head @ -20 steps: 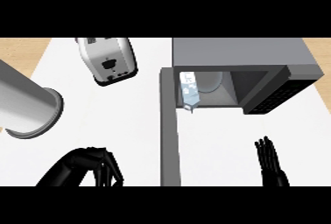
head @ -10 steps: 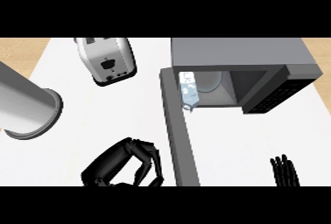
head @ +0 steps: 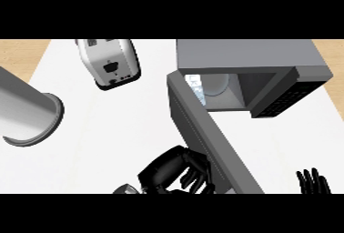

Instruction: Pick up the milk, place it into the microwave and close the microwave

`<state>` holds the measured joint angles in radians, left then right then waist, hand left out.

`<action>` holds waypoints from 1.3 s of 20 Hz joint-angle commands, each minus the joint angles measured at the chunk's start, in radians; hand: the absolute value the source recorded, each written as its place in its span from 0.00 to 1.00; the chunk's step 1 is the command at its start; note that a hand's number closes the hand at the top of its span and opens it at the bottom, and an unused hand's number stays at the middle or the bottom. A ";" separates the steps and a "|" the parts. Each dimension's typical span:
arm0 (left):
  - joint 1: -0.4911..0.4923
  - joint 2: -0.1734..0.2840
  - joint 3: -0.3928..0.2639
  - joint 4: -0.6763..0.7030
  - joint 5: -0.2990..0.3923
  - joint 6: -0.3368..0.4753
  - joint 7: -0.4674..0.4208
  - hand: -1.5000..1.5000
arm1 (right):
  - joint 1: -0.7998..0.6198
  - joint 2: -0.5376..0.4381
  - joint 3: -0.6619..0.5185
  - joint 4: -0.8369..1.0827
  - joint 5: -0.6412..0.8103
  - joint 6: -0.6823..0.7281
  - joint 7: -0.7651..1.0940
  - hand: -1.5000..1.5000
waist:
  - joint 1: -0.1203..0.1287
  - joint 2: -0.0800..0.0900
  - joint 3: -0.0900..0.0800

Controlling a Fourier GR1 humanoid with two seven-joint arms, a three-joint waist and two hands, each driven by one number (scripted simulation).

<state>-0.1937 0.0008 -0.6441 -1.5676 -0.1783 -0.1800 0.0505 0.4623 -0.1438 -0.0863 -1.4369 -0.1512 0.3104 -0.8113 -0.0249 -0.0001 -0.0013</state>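
Left hand (head: 176, 169) curled against microwave door (head: 214, 136), grasping nothing. Right hand (head: 313, 181) open, resting. Milk (head: 197, 87) inside microwave (head: 249, 59). Risk: door left ajar should fingers slip off.

White kitchen counter with three appliances standing on it

The smooth white counter top (head: 121, 123) carries a silver two-slot toaster (head: 109, 62) at the far left, a grey box-shaped microwave (head: 252, 68) at the far right with its door swung open, and a tall grey metal cylinder (head: 25, 113) at the left edge.
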 commanded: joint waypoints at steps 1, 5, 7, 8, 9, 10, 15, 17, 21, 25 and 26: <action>-0.134 -0.001 -0.188 0.168 0.068 0.165 0.030 1.00 | 0.031 -0.032 0.007 -0.023 -0.010 0.076 -0.060 0.00 | -0.025 0.004 0.001; -0.245 -0.001 -0.251 0.273 0.193 0.239 0.052 1.00 | 0.057 -0.049 0.024 -0.194 -0.084 0.105 0.013 0.00 | -0.037 0.005 0.000; -0.253 -0.001 -0.333 0.324 0.226 0.348 0.028 1.00 | 0.058 -0.043 0.050 -0.214 -0.081 0.111 0.000 0.00 | -0.060 0.008 0.000; -0.278 -0.001 -0.350 0.315 0.262 0.390 0.042 1.00 | 0.088 -0.032 0.088 -0.243 -0.058 0.109 0.000 0.00 | -0.072 0.008 -0.001; -0.303 -0.001 -0.363 0.346 0.283 0.424 0.038 1.00 | 0.069 -0.050 0.071 -0.236 -0.078 0.117 0.008 0.00 | -0.077 0.010 0.000; -0.321 0.000 -0.350 0.355 0.307 0.457 0.009 1.00 | 0.066 -0.052 0.073 -0.276 -0.099 0.109 0.042 0.00 | -0.089 0.013 -0.002; -0.380 -0.001 -0.310 0.386 0.449 0.545 -0.089 0.00 | 0.098 -0.080 0.098 -0.364 -0.118 0.123 0.072 0.00 | -0.130 0.022 -0.004; -0.414 0.000 -0.289 0.399 0.490 0.568 -0.128 0.00 | 0.099 -0.081 0.117 -0.378 -0.105 0.114 0.082 0.00 | -0.150 0.028 -0.005; -0.484 0.000 -0.245 0.448 0.549 0.643 -0.175 1.00 | 0.096 -0.101 0.121 -0.415 -0.145 0.123 0.124 0.00 | -0.169 0.037 -0.004; -0.539 0.000 -0.193 0.498 0.617 0.711 -0.214 1.00 | 0.110 -0.125 0.125 -0.459 -0.177 0.145 0.142 0.00 | -0.195 0.044 -0.004; -0.556 0.000 -0.189 0.512 0.633 0.715 -0.213 1.00 | 0.108 -0.141 0.122 -0.484 -0.190 0.153 0.157 0.00 | -0.204 0.047 -0.005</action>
<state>-0.6860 0.0060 -0.8753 -1.0972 0.3925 0.4901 -0.1298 0.5745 -0.2655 0.0266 -1.8791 -0.3162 0.4287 -0.6662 -0.2062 0.0376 -0.0052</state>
